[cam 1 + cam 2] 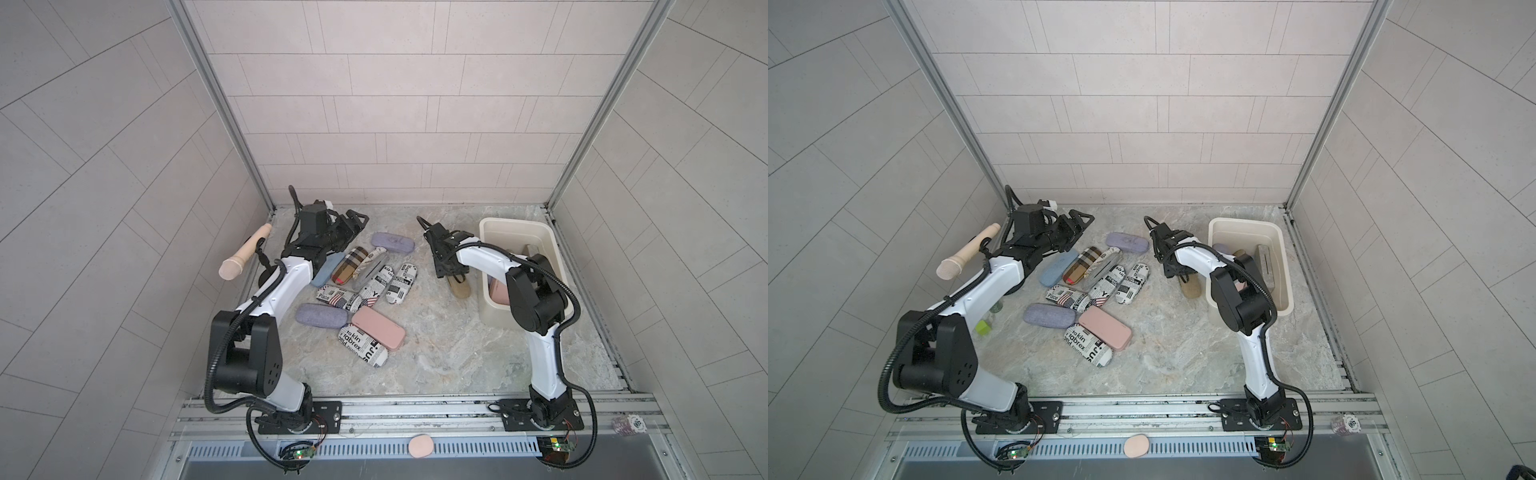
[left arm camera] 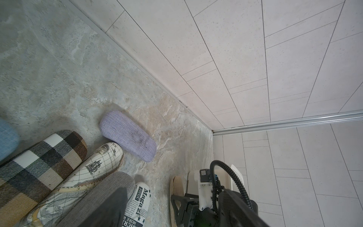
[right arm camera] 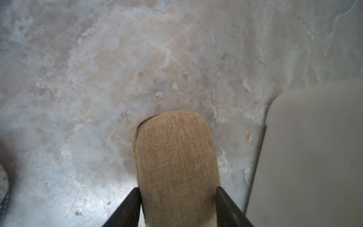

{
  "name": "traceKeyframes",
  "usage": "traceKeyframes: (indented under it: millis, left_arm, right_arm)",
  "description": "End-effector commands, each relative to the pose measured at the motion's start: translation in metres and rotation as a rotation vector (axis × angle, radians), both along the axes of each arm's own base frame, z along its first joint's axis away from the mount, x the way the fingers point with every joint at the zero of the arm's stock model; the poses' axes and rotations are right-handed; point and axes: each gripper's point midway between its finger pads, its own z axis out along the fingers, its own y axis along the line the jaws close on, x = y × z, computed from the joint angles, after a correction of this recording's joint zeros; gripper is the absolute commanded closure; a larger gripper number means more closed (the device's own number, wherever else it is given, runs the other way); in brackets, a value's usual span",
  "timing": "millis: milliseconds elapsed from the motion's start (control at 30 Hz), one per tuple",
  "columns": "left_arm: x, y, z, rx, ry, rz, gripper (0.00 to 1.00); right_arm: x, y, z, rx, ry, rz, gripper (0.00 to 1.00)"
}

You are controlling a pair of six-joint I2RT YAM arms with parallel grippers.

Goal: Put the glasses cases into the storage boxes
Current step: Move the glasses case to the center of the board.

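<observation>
My right fingers (image 3: 129, 206) stand one on each long side of the tan case (image 3: 176, 157) and lie against its woven cover, so I judge that I have it pinched. The case is not lifted; in a top view it lies flat on the bench (image 1: 436, 345). I take it across its narrow width because only there do my fingers reach around it, and the cloth should give them good friction.

The case lies just beside the outer wall of the storage box (image 1: 488, 309), nearly parallel to it. This is convenient: I need, I think, only a lift over the rolled rim and a short move sideways. Inside the box a pink case (image 1: 496, 297) and a grey case (image 1: 532, 249) are visible, and part of the floor at the far end looks free.

My left fingers (image 1: 351, 222) are spread wide and hold nothing. They hang near the back of the bench, close to the lilac case (image 2: 127, 135). The other cases (image 1: 361, 291) lie in a loose pile between my two arms, well apart from the box.
</observation>
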Motion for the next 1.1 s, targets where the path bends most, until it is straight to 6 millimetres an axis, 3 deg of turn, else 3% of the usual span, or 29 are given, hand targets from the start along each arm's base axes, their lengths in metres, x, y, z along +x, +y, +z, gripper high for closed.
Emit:
traceKeyframes:
  millis: [0, 133, 400, 567, 767, 1067]
  left_arm:
    - [-0.001, -0.005, 0.016, -0.010, -0.043, -0.015, 0.17]
    - [-0.002, -0.006, 0.018, -0.009, -0.049, -0.018, 0.17]
    - [-0.002, -0.007, 0.018, -0.008, -0.049, -0.021, 0.17]
    - [-0.003, -0.008, 0.018, -0.007, -0.048, -0.023, 0.17]
    - [-0.003, -0.011, 0.017, -0.007, -0.046, -0.030, 0.17]
    - [-0.003, -0.015, 0.013, -0.002, -0.038, -0.041, 0.17]
  right_arm:
    - [-0.028, 0.019, -0.010, 0.036, 0.063, 0.007, 0.40]
    - [-0.038, 0.036, -0.002, 0.085, 0.052, 0.012, 0.38]
    - [-0.034, 0.053, 0.032, 0.206, 0.011, 0.044, 0.26]
    - [-0.034, 0.051, 0.045, 0.251, 0.002, 0.071, 0.19]
    - [-0.039, 0.036, 0.038, 0.189, 0.061, 0.122, 0.12]
    - [-0.052, 0.028, 0.002, 0.153, 0.180, 0.159, 0.12]
